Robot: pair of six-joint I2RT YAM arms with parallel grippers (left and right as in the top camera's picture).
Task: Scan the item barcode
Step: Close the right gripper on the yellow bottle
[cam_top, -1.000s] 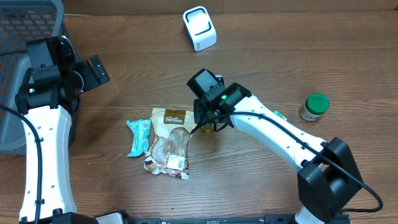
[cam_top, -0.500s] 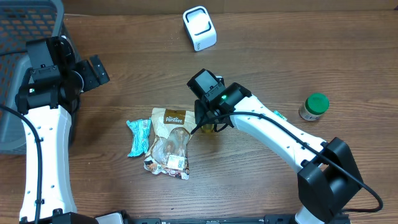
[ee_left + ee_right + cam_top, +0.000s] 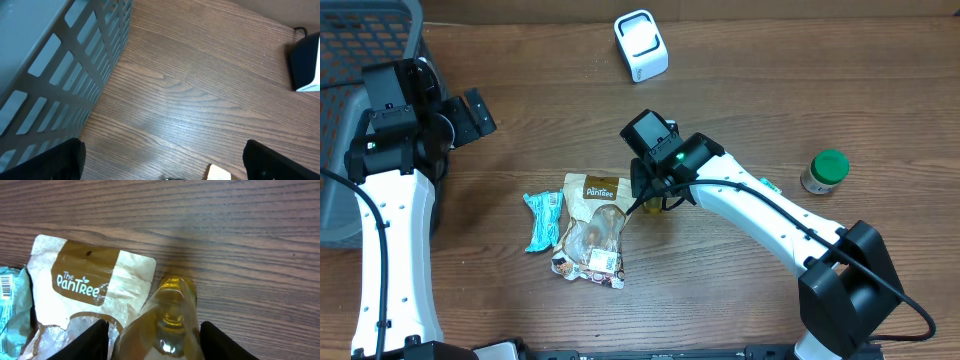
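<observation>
Bottle (image 3: 657,205) mid-table in overhead, just beside pouch (image 3: 592,225), under right gripper (image 3: 653,192) | left wrist: left gripper (image 3: 160,162) wide apart, empty | right wrist: jaws flank bottle, contact unclear; judged light, rigid, slick, so grip mid-body.

Both arms wear smooth white shells on their long links, joined by boxy black motor housings. The left arm (image 3: 392,215) has a thin black cable (image 3: 383,245) along its shell. So does the right arm (image 3: 760,212), whose black wrist housing shows a small green light (image 3: 678,157). The left gripper (image 3: 478,113) and right gripper (image 3: 653,200) have matte black fingers (image 3: 47,160).
</observation>
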